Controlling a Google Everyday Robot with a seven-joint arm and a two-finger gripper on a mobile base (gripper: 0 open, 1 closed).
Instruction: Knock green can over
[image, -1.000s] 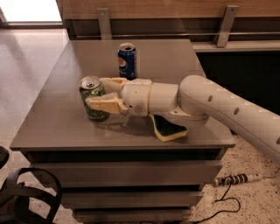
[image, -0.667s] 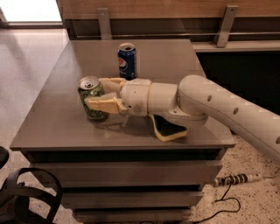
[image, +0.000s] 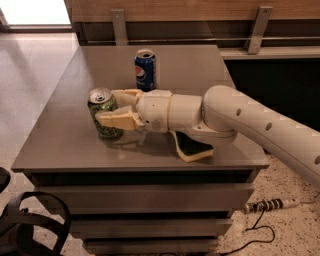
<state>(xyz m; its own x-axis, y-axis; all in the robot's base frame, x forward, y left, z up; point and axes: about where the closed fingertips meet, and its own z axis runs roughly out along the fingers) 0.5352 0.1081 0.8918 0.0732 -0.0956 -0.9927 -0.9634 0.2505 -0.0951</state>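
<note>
The green can (image: 105, 125), light green with a dark pattern and a silver top, stands about upright on the left part of the grey table (image: 60, 145). My gripper (image: 106, 106) reaches in from the right at can height and is open. Its near finger (image: 117, 120) crosses the front of the can, and its far finger (image: 125, 95) lies behind the can's right side. The can sits between the two fingers, against them.
A blue Pepsi can (image: 145, 69) stands upright further back, just behind my wrist. A yellow and green sponge (image: 190, 148) lies under my forearm near the front edge. The table's left edge is close to the green can. A cable lies on the floor at the right.
</note>
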